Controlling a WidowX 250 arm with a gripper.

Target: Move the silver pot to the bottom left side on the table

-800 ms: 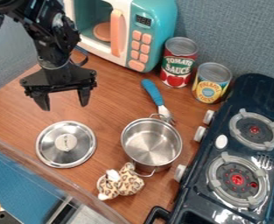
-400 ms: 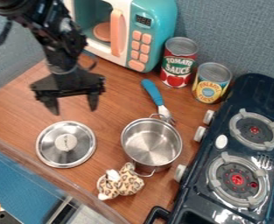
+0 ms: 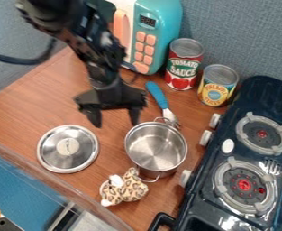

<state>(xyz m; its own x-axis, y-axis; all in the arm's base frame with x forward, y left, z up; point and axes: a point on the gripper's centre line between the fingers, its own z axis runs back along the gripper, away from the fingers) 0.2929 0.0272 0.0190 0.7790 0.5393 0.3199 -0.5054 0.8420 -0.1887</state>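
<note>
Between the round metal lid [image 3: 68,149] and the stove [image 3: 257,90], the silver pot [image 3: 156,146] stands upright on the tabletop [image 3: 22,106], mouth facing up. From the camera view, the claw [image 3: 115,123] hangs up and to the left of the pot, released, its two fingers spread well apart. One fingertip sits near the pot's rim at its upper left; the other is farther off, toward the lid. How high the claw is above the tabletop, I cannot tell. Past the pot's far handle lies a blue-handled utensil [image 3: 156,95], and a spotted plush toy [image 3: 125,187] lies by the pot's lower left side.
</note>
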